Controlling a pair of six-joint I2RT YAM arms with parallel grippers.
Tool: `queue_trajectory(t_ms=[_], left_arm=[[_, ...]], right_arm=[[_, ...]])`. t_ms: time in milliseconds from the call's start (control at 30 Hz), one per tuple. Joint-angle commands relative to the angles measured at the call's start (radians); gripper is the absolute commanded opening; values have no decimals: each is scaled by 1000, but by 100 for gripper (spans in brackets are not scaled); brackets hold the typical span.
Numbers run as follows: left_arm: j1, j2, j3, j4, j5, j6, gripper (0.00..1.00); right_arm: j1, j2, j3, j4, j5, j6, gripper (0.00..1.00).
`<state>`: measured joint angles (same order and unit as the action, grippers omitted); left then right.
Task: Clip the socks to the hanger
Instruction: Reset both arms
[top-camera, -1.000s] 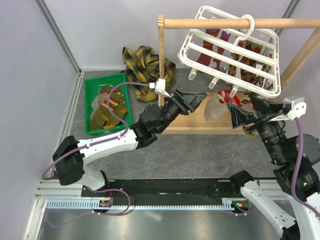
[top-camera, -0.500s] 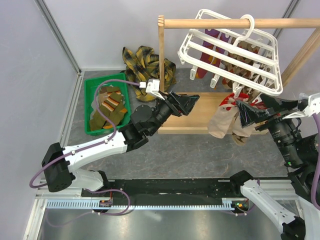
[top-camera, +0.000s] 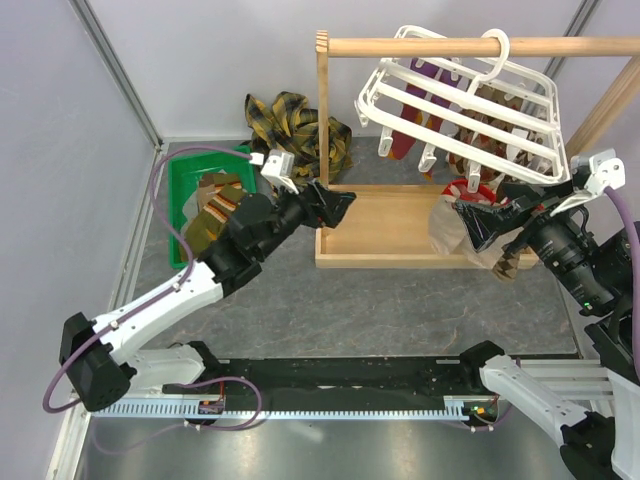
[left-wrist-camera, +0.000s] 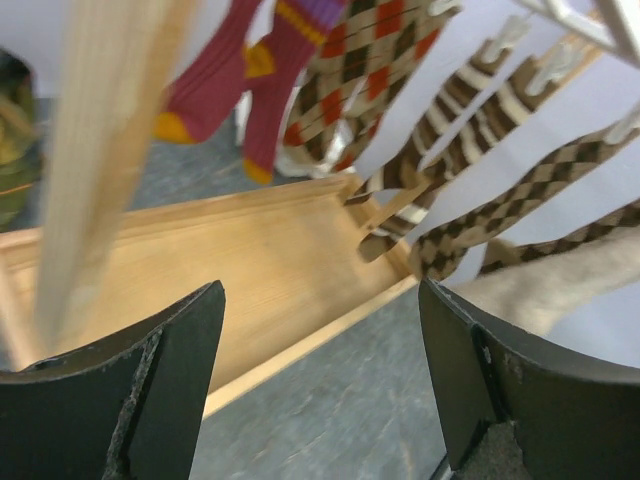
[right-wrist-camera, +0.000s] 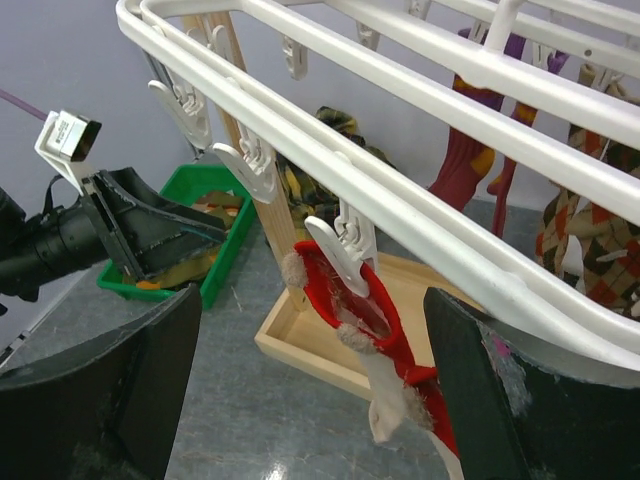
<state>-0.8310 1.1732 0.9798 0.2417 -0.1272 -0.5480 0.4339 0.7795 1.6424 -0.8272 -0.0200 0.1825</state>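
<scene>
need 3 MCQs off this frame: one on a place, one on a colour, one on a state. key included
1. Where is the green bin?
A) at the near right corner
B) on the table, left of the wooden rack
C) hung from a hook

2. What colour is the trim of the sock in the hanger clip nearest the right wrist camera?
A) blue
B) red
C) green

3. The left gripper is:
A) shut on a sock
B) shut on a peg
C) open, holding nothing

Key:
1 B, the top view shows the bin on the table beside the rack's post.
2 B, red fabric sits in that clip.
3 C, the jaws stand wide apart with nothing between.
</scene>
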Motion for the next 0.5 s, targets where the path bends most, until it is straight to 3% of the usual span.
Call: queue_trajectory(t_ms=[0, 167, 300, 467], left_arm=[[110, -75, 13, -125, 159, 72, 85], [185, -132, 65, -307, 198, 140, 85], [224, -210, 54, -370, 198, 235, 85], [227, -290, -3, -358, 101, 313, 85]], right_arm=[[-3, 14, 65, -98, 54, -9, 98], [-3, -2, 48, -176, 100, 8, 98], [-3, -2, 43, -227, 97, 20, 98], [-3, -8, 31, -276, 95, 34, 98]])
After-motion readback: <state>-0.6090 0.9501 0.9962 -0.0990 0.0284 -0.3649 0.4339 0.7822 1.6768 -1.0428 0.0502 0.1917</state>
